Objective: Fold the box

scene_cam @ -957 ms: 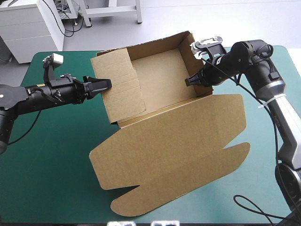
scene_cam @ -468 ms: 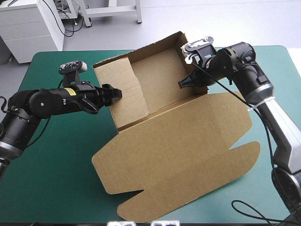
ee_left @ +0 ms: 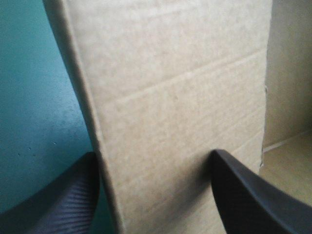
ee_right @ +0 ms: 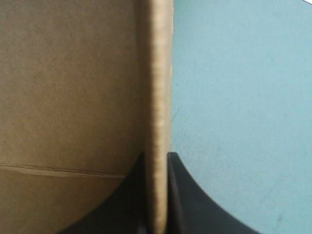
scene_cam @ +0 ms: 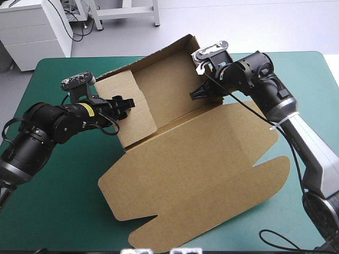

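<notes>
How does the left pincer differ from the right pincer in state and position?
The left pincer is open, straddling a raised wall of the box; the right pincer is all but shut, clamped on a wall's edge. The left pincer is at the box's left wall, the right pincer at its right wall. Both are at raised walls.

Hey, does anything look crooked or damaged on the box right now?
Only that the box sits askew on the table, turned against its edges, lid lying flat. No tears or crushed board show. The right gripper pinches one side wall; the left gripper straddles the other.
</notes>
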`<move>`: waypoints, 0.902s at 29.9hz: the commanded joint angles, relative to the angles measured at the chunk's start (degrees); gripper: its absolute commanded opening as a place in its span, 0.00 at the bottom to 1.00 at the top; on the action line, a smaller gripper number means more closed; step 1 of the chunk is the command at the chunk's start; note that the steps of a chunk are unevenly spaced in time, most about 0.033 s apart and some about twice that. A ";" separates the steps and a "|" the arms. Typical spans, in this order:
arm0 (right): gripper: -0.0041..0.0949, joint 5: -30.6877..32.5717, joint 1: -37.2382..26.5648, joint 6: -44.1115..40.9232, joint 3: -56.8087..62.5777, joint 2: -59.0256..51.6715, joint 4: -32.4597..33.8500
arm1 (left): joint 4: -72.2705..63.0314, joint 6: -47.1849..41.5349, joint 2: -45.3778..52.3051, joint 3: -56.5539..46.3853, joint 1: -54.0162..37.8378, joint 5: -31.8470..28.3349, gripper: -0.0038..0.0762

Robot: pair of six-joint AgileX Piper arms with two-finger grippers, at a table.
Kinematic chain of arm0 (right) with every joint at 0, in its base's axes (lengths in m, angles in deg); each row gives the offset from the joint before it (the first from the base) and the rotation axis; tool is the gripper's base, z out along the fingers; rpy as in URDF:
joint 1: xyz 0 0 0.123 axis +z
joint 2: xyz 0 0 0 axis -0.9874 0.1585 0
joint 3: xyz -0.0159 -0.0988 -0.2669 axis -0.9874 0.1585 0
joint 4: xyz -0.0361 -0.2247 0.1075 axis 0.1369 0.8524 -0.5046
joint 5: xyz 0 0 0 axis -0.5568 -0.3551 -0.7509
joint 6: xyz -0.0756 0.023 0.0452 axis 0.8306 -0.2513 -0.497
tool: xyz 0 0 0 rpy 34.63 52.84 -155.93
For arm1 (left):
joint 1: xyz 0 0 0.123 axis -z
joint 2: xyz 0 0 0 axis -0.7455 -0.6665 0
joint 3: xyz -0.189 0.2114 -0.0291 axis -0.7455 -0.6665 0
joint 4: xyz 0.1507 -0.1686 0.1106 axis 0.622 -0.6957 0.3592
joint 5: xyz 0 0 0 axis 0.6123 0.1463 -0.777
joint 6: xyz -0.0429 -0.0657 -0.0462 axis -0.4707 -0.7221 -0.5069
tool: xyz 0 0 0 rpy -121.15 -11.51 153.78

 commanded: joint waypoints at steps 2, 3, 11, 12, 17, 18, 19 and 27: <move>0.03 -6.92 0.75 -1.83 -1.82 -3.21 -3.79 | 4.78 -9.53 1.17 -0.36 1.89 -3.74 0.63; 0.03 -7.16 0.75 -1.83 -1.82 -3.31 -3.79 | 5.15 -9.53 1.03 -0.45 2.11 -3.85 0.63; 0.03 -8.87 0.75 -2.21 -1.82 -3.56 -3.79 | 6.60 -14.82 -2.02 -0.50 2.94 -5.43 0.63; 0.03 -8.87 0.75 -2.21 -1.82 -3.56 -3.27 | 7.19 -15.94 -2.30 -0.50 2.94 -5.95 0.62; 0.03 -8.94 0.75 -2.82 -1.82 -3.56 -0.77 | 8.87 -17.59 -2.56 -0.50 2.94 -7.65 0.54; 0.03 -8.94 0.75 -2.82 -1.82 -3.56 -0.52 | 9.79 -17.59 -2.56 -0.50 2.94 -7.65 0.49; 0.03 -9.01 0.75 -2.82 -1.82 -3.56 -0.51 | 10.69 -17.59 -2.56 -0.50 2.94 -7.65 0.43; 0.03 -8.83 0.75 -3.15 -1.82 -3.56 0.80 | 14.78 -17.49 -2.66 -0.50 2.94 -6.60 0.04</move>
